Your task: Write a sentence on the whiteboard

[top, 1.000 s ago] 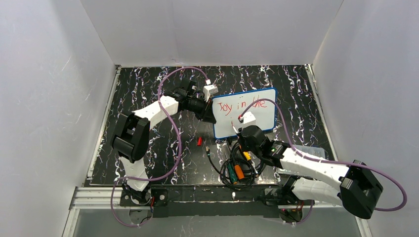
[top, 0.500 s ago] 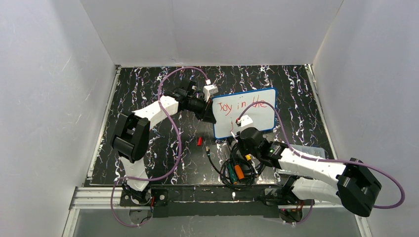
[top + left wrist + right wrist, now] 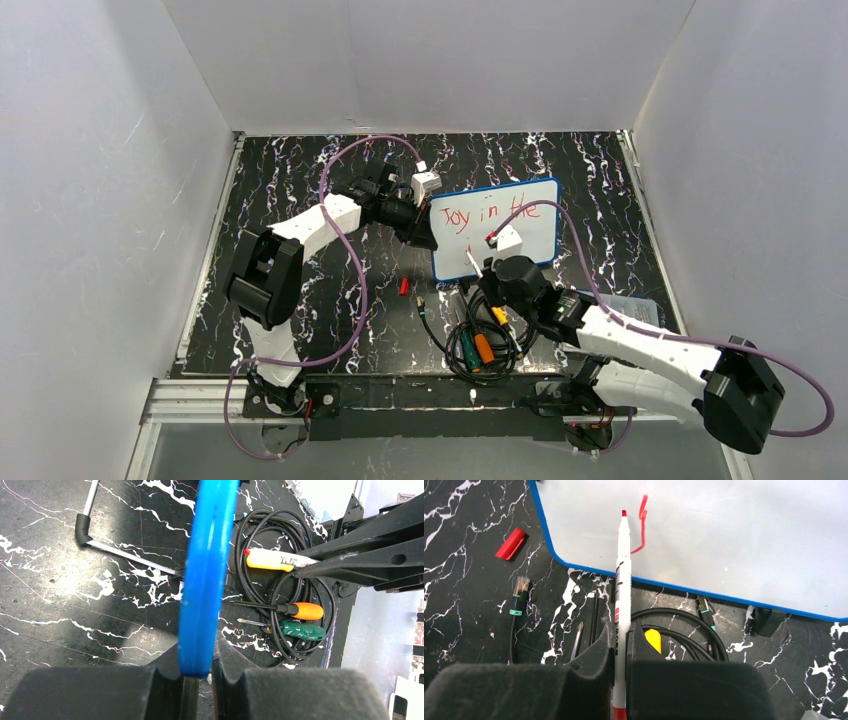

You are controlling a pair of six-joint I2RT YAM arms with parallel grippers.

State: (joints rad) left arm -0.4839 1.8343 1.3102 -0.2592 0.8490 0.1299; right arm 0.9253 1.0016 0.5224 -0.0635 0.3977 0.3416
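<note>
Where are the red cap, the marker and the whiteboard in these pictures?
red cap [image 3: 511,543]: right wrist view, middle of the cap.
marker [image 3: 623,580]: right wrist view, on its white barrel.
whiteboard [image 3: 205,570]: left wrist view, on its blue rim, seen edge-on.

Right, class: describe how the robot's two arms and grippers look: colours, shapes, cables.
Both the left arm and right arm have white links between black joints. A purple cable loops along each. Each wrist carries a white camera block. Left gripper and right gripper are black, with two blocky fingers.
</note>
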